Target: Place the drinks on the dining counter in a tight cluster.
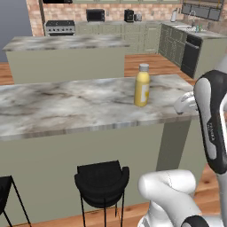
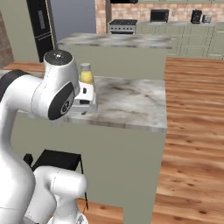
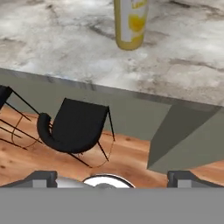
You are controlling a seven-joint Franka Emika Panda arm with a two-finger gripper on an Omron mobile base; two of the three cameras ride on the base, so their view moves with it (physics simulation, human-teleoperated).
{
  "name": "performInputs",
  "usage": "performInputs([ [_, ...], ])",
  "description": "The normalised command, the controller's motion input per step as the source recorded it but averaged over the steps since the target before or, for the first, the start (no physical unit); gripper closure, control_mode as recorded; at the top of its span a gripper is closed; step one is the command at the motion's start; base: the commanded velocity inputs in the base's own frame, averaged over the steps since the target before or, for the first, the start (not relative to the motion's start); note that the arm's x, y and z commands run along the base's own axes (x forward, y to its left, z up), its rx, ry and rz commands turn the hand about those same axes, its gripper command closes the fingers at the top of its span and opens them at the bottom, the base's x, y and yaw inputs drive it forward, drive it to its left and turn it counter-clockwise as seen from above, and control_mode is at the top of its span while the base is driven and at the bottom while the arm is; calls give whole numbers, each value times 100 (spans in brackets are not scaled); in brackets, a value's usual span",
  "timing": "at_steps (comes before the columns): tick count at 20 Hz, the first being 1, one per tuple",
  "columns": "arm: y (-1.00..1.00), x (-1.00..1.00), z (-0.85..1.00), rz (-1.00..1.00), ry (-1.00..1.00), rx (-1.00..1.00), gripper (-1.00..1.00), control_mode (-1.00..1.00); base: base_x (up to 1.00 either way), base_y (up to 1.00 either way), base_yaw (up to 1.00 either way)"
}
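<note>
One of the drinks, a tall yellow bottle [image 1: 142,86] with a grey cap, stands upright on the dining counter [image 1: 66,106], toward its right end. In the right base view the bottle [image 2: 86,74] peeks out behind the arm's wrist. The hand view looks down on its lower part [image 3: 130,24], standing on the marble top [image 3: 52,39]. My gripper [image 1: 182,105] hovers at the counter's near right edge, to the right of the bottle and apart from it. Its fingertips [image 3: 41,177] stand wide apart in the hand view, so the gripper [image 3: 112,178] is open and holds nothing.
Black stools [image 1: 102,181] stand on the wooden floor in front of the counter; one stool [image 3: 74,129] lies below the hand. A second marble island [image 1: 66,55] is behind. Kitchen cabinets, a stove [image 1: 60,27] and a sink counter [image 1: 195,33] line the back and right walls.
</note>
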Motion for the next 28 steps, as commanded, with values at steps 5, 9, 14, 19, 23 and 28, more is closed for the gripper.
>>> performInputs([
  [5,9,-82,33,0,-3,0,-100,-100,0,0,0],
  [9,2,-50,63,-2,0,0,-100,-100,0,0,0],
  [14,6,-18,51,-1,0,0,-100,-100,0,0,0],
  [19,2,-1,14,-2,0,-1,-100,-100,0,0,0],
  [23,0,-3,0,0,0,0,-100,-100,0,0,0],
  [28,-1,-6,0,-1,0,1,-100,100,-63,-42,-15],
])
